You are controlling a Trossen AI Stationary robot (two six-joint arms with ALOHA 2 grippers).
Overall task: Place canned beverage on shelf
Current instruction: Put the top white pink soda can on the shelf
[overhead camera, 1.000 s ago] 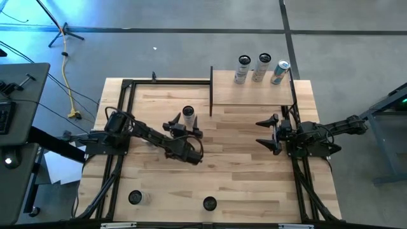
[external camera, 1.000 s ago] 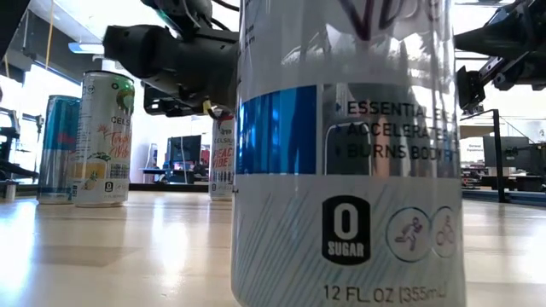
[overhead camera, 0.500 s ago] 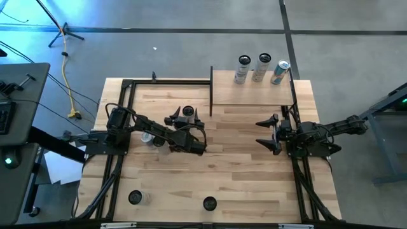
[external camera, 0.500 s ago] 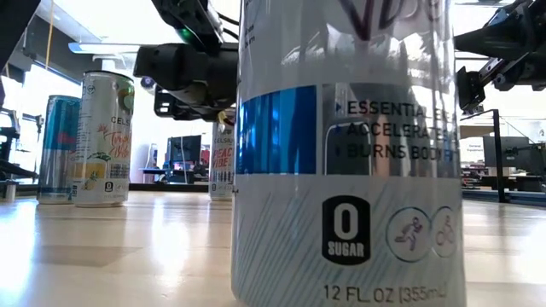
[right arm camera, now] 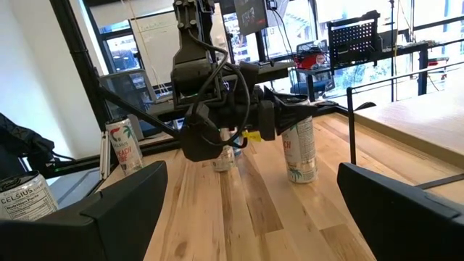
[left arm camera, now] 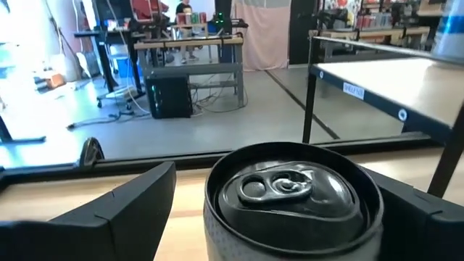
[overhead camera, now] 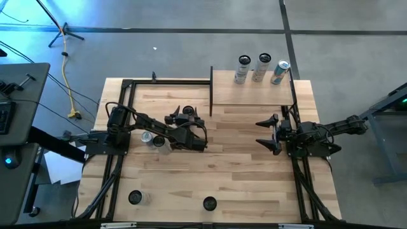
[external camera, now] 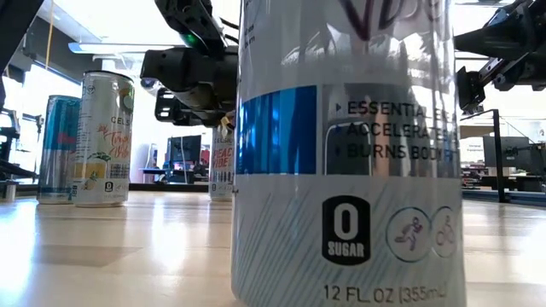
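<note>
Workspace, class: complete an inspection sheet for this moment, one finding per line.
Surface: wooden tabletop, black frame.
Job's things: shelf carries three cans; target can upright, unheld.
Clutter: four other cans standing on the tabletop.
Grippers: left gripper open, fingers either side of target can; right gripper open, empty, waiting beside shelf.
Cables: yellow cable on floor.
Surroundings: desks and people behind.
</note>
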